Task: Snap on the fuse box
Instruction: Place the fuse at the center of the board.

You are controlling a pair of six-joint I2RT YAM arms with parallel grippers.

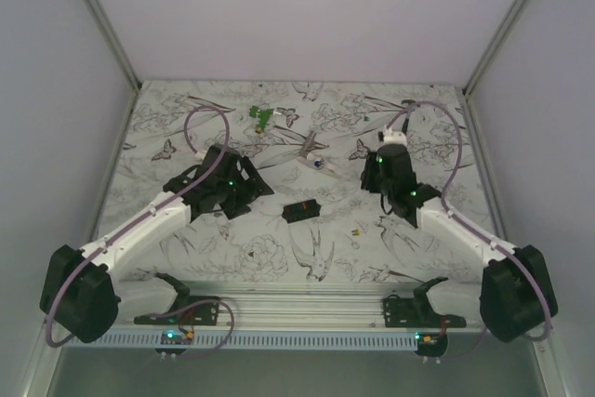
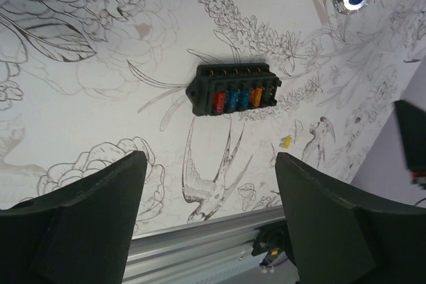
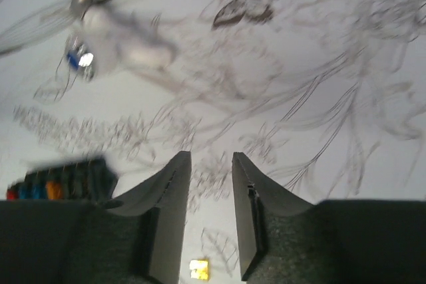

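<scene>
Left wrist and right wrist views. We see the left gripper [image 2: 208,164] with its 2 fingers [image 2: 100,211] spread wide and nothing between them. The fuse box [image 2: 233,91] lies flat on the patterned table [image 2: 86,71], ahead of the fingertips and apart from them, roughly in line with the gap. It shows a row of red, blue and orange inserts on its face. A small yellow piece [image 2: 286,142] lies on the table just beyond the tip of the right-hand finger.

The right gripper [image 3: 208,161] has its 2 fingers [image 3: 170,217] set a narrow gap apart, gripping nothing. In this blurred view the fuse box sits well off to the side of the left-hand finger. A white knob with a blue centre [image 3: 83,59] lies far ahead of the fingertips.
</scene>
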